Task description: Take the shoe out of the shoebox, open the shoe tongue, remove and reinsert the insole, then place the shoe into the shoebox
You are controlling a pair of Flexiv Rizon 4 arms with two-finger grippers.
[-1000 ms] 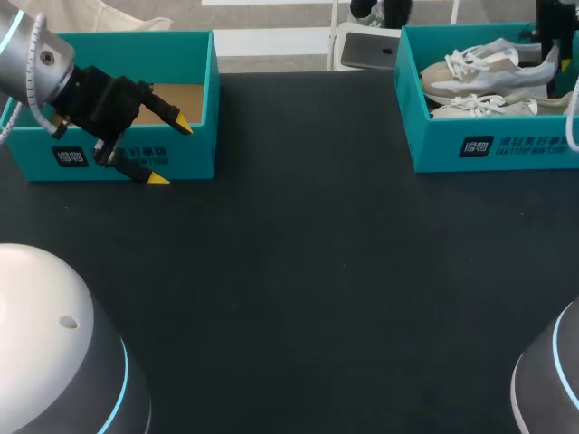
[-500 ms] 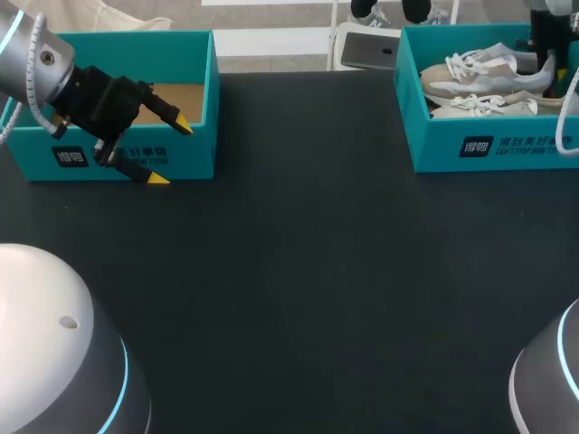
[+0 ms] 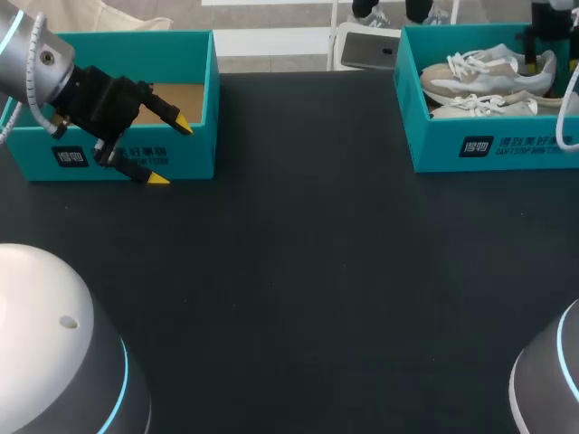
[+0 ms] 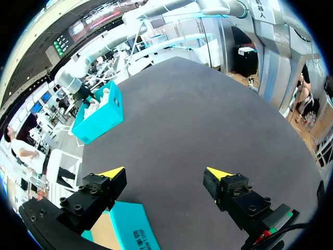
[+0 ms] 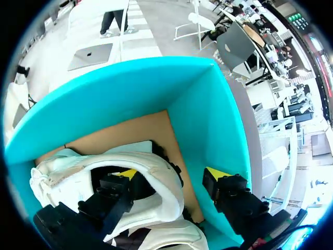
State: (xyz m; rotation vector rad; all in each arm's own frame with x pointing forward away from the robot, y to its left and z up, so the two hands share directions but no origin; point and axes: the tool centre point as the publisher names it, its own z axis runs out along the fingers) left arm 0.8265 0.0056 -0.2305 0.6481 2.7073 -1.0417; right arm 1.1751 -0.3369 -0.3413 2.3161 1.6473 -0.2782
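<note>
Pale shoe (image 3: 484,81), teal shoebox (image 3: 434,145); right gripper (image 5: 171,173) wide astride heel, left gripper (image 4: 165,172) wide, empty

The table (image 3: 298,271) is the only furniture to tell of. Its top is flat, matt and black, with a few small pale specks on it. In the left wrist view it shows as dark grey, and the light falls on it evenly. It lies under the jaws of the left gripper (image 4: 165,171) and spreads wide ahead of them and to both sides. Well ahead of the jaws it ends in a clean far edge.
</note>
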